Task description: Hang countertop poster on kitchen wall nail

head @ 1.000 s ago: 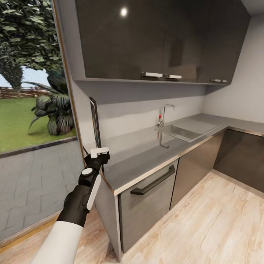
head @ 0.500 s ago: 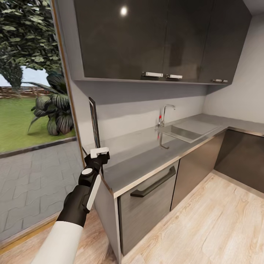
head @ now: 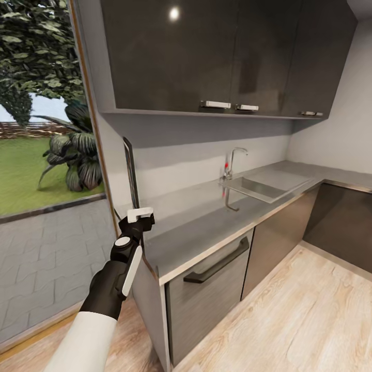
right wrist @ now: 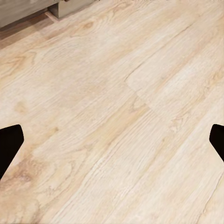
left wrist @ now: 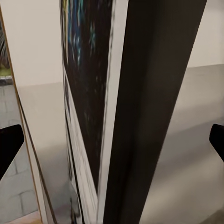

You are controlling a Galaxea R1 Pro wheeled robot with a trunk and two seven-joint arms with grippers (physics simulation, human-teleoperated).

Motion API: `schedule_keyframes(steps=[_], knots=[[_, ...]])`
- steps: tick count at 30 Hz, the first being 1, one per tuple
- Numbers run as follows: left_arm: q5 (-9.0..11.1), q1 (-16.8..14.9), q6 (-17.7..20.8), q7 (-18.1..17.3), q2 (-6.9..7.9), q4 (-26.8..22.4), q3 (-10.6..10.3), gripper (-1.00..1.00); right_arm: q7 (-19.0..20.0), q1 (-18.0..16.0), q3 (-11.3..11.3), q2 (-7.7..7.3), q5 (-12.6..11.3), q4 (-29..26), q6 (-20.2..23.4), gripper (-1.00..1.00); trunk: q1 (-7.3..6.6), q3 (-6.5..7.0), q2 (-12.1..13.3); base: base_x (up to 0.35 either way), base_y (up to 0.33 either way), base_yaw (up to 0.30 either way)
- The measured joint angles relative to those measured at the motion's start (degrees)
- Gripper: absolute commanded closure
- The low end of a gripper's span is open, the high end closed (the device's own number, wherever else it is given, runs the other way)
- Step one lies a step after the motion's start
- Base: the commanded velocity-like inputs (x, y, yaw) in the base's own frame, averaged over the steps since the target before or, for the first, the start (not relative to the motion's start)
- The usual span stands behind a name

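**A:** Start with the head view. Where is the poster?

**B:** The poster [head: 131, 173] stands upright and edge-on at the far left end of the desk [head: 206, 217], close to the grey wall and the window frame. From here it reads as a thin dark strip; its face cannot be seen.

**A:** And the left gripper?

**B:** The left gripper [head: 135, 223] is at the desk's left corner, right at the foot of the poster. A white bracket on the wrist covers the fingers in this view, so their spread cannot be told from here.

**A:** What else is on that desk?

**B:** An inset sink [head: 261, 185] with a chrome tap [head: 231, 163], well apart from the poster. Dark wall cabinets [head: 217, 57] hang above, and a drawer with a dark handle [head: 217, 261] sits below the edge.

**A:** Left wrist view?

**B:** The poster [left wrist: 140, 112] fills the middle: a broad black frame edge, a white border, and a sliver of dark blue with coloured flecks. The two dark fingers [left wrist: 9, 144] sit wide apart at the picture's sides, the frame between them, neither tip touching it.

**A:** Right wrist view?

**B:** Light wooden floor [right wrist: 112, 112]. The right gripper [right wrist: 112, 147] has its fingers spread wide, with nothing between them.
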Motion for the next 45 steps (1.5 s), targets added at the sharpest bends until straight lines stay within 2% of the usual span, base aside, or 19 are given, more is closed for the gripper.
schedule_keyframes(steps=[6,7,25,33,34,35,45], knots=[[0.0,0.0,0.0,0.0,0.00,0.0,0.0,-1.00,0.0,0.0,0.0,0.00,0.0,0.0,0.0,-1.00,0.00,0.00,0.0,0.017,0.000,0.000],[0.0,0.0,0.0,0.0,0.00,0.0,0.0,1.00,0.0,0.0,0.0,0.00,0.0,0.0,0.0,-1.00,0.01,0.00,0.0,0.004,0.000,0.000],[0.3,0.0,0.0,0.0,0.00,-0.6,0.1,1.00,0.0,0.0,0.0,0.00,0.0,0.0,0.0,-1.00,0.01,0.00,0.0,-0.003,0.000,0.000],[0.4,0.0,0.0,-0.1,0.00,-0.8,0.1,1.00,0.0,0.0,0.0,0.00,0.0,0.0,0.0,-1.00,0.01,0.00,0.0,-0.144,0.000,0.000],[0.1,0.0,0.0,-0.1,0.00,-0.8,0.2,1.00,0.0,0.0,0.0,0.00,0.0,0.0,0.0,-1.00,0.01,0.00,0.0,-0.332,0.000,0.000],[0.1,0.0,0.4,-0.3,0.00,-3.2,0.2,1.00,0.0,0.0,0.0,0.00,0.0,0.0,0.0,-1.00,0.04,0.01,0.0,-0.333,0.000,0.000],[0.2,0.0,0.5,-0.4,0.00,-3.8,0.3,1.00,0.0,0.0,0.0,-0.02,-0.1,0.0,0.0,-1.00,0.04,0.00,0.0,-0.337,0.000,0.000]])
